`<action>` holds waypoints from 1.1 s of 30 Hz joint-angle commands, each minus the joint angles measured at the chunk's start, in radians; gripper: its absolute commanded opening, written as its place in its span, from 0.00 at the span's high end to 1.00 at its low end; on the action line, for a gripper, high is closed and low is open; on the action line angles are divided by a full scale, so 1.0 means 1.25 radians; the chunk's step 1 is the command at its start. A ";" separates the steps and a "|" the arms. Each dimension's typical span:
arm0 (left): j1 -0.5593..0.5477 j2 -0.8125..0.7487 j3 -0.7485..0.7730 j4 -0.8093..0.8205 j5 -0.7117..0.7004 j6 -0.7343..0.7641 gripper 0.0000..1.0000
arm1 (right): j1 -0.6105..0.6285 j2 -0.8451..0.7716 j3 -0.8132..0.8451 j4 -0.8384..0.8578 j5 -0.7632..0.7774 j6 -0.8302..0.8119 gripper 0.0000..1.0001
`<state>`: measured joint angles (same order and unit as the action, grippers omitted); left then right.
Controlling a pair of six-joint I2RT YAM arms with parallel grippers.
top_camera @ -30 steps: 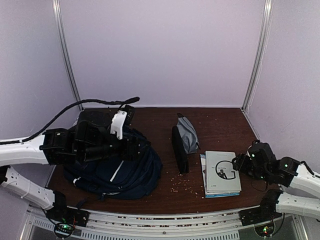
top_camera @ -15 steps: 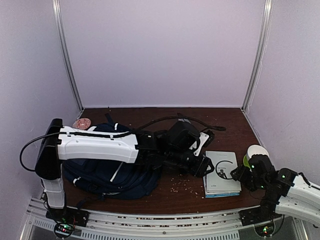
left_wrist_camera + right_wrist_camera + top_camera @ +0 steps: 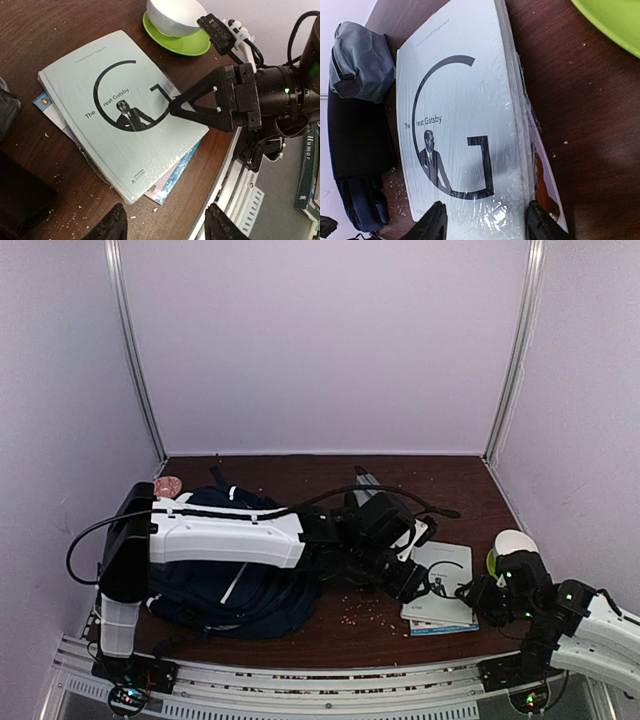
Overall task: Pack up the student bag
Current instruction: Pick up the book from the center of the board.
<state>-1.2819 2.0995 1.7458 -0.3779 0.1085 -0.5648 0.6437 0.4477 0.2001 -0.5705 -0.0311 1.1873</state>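
Bag [image 3: 240,595] is laid flat on the left half of the tabletop [image 3: 455,490], partly covered by the left arm [image 3: 225,535] reaching across it. Left fingers [image 3: 412,580] are held just past the bag's right edge, at the left edge of a stack of books [image 3: 445,590]. The bag is not touched by them. In the left wrist view they are seen spread wide with nothing between them, and the top book [image 3: 120,110] lies just ahead and below.

Right fingers [image 3: 478,592] are placed at the stack's right side, well apart from the bag, with the stack and the left fingers in between. In the right wrist view they are seen spread, one tip over the top book's cover and the other at its edge over the lower book. Contact with the book cannot be told.

The top book is wrapped in clear film and titled "The Great Gatsby". A white bowl [image 3: 172,15] is set on a green plate [image 3: 187,45] beyond the books, near the right fingers. A grey pouch [image 3: 360,60] and a black case [image 3: 360,135] are lying left of the books, between them and the bag. Crumbs [image 3: 360,610] are scattered on the tabletop.
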 commanded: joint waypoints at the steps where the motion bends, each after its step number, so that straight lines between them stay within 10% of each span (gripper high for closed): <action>1: 0.022 0.024 0.002 0.000 0.003 0.011 0.09 | 0.006 -0.004 -0.016 0.054 -0.033 0.026 0.51; 33: 0.104 0.123 -0.105 0.128 0.125 -0.344 0.02 | 0.007 0.059 -0.040 0.088 0.031 -0.017 0.58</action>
<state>-1.1858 2.2490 1.6276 -0.2691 0.2527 -0.9031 0.6483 0.5308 0.1520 -0.4152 -0.0422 1.1965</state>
